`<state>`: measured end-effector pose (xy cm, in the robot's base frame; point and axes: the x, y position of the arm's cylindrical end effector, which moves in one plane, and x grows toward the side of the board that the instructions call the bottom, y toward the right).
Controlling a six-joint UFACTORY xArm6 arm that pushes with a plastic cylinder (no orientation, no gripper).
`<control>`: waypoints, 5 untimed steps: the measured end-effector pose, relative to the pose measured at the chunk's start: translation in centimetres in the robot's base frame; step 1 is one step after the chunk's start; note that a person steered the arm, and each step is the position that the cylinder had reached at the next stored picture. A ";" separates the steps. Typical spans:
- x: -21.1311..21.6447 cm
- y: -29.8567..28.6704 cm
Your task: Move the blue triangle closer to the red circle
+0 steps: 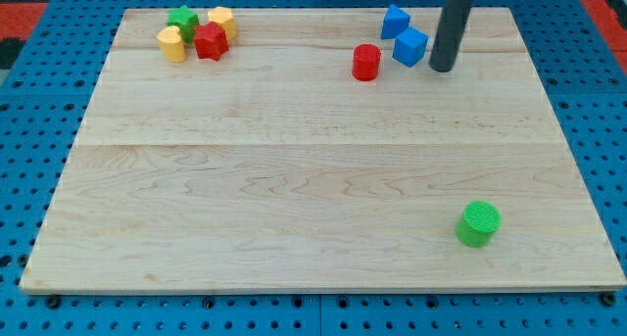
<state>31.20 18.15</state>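
Observation:
The blue triangle (pixel 395 22) sits near the view's top, right of centre. A blue cube (pixel 410 46) lies just below and right of it, touching or nearly touching. The red circle (pixel 365 62) stands a little below and left of both, a small gap from the cube. My tip (pixel 442 68) rests on the board just right of the blue cube, with the dark rod rising up out of the view's top.
A cluster at the top left holds a green star (pixel 182 23), a red star (pixel 210 41) and two yellow blocks (pixel 171 44) (pixel 222 22). A green cylinder (pixel 478 223) stands alone at the bottom right. The wooden board (pixel 294 179) lies on a blue pegboard.

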 end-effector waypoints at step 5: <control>-6.3 -12.6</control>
<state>24.91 5.53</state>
